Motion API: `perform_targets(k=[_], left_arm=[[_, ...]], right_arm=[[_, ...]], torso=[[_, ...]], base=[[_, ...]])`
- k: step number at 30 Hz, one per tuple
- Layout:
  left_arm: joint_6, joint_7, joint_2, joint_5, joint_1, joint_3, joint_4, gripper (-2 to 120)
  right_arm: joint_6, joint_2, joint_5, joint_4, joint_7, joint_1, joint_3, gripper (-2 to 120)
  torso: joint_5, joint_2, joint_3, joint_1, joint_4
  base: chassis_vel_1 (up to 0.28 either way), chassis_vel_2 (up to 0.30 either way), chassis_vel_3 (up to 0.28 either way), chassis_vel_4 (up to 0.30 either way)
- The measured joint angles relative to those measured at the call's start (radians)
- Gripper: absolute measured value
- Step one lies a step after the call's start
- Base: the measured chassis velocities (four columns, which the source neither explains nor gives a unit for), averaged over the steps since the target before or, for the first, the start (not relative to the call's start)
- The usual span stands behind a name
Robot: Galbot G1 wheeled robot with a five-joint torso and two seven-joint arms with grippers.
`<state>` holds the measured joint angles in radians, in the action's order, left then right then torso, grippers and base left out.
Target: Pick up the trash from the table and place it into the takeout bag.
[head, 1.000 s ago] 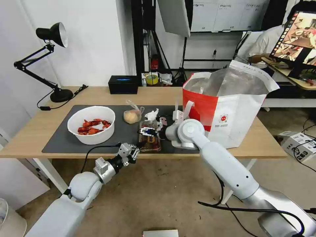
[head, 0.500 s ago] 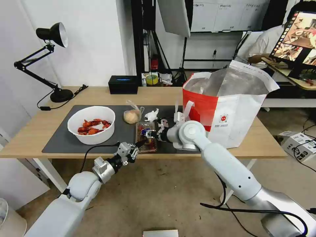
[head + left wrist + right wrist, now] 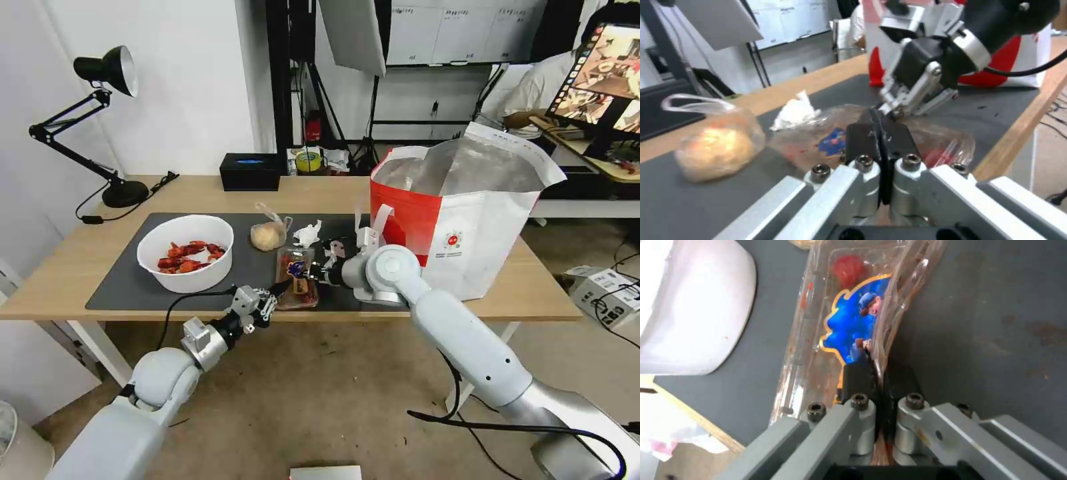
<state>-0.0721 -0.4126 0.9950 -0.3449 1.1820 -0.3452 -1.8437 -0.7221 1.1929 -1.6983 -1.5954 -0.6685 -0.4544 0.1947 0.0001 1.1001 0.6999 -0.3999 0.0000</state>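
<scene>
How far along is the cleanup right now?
Nothing looks bagged yet. The right gripper is shut on the clear tray's edge, the tray lying on the mat; the left gripper is shut at its near end. The bowl, bun bag and tissue sit on the table, beside the takeout bag.

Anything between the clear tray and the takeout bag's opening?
Nothing visible on the mat between them. The clear tray, pinched by the right gripper, lies just left of the takeout bag. The bag's near wall stands taller than the tray, so it likely has to go up and over the rim.
</scene>
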Motion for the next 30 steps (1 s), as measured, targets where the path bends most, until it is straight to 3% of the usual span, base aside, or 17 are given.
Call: perform_targets(k=[6,9,12,16,20,24,30], left_arm=[[-0.001,0.003,-0.002,-0.008,0.074,-0.094,-0.050,0],[-0.009,0.016,-0.002,-0.009,0.102,-0.120,-0.061,8],[-0.041,0.031,0.016,0.004,0.169,-0.166,-0.071,26],[-0.050,0.031,0.036,0.007,0.206,-0.192,-0.080,36],[-0.073,0.028,0.080,0.010,0.268,-0.240,-0.089,56],[-0.082,0.026,0.096,0.011,0.294,-0.259,-0.095,65],[-0.100,0.020,0.118,0.011,0.354,-0.313,-0.112,91]], right_arm=[[-0.001,-0.006,0.006,-0.029,0.031,-0.010,-0.023,0],[-0.001,-0.015,0.024,-0.049,0.055,-0.012,-0.029,0],[-0.001,-0.046,0.055,-0.117,0.122,-0.035,-0.065,0],[0.007,-0.060,0.079,-0.148,0.180,-0.044,-0.092,0],[0.094,-0.091,0.092,-0.229,0.265,-0.048,-0.155,0],[0.146,-0.105,0.092,-0.269,0.275,-0.050,-0.189,0],[0.287,-0.174,0.085,-0.376,0.274,-0.059,-0.299,0]], torso=[[-0.0002,0.000,0.000,0.000,0.0000],[-0.0002,0.000,0.000,0.000,0.0001],[-0.0002,0.000,0.000,0.000,-0.0002],[0.0000,0.000,0.000,0.000,-0.0001],[0.0000,0.000,0.000,0.000,-0.0001],[0.0000,0.000,0.000,0.000,-0.0001],[0.0001,0.000,0.000,0.000,-0.0001]], base=[[0.000,0.000,0.000,0.000],[0.000,0.000,0.000,0.000],[0.000,0.000,0.000,0.000],[0.000,0.000,0.000,0.000],[0.000,0.000,0.000,0.000],[0.000,0.000,0.000,0.000],[0.000,0.000,0.000,0.000]])
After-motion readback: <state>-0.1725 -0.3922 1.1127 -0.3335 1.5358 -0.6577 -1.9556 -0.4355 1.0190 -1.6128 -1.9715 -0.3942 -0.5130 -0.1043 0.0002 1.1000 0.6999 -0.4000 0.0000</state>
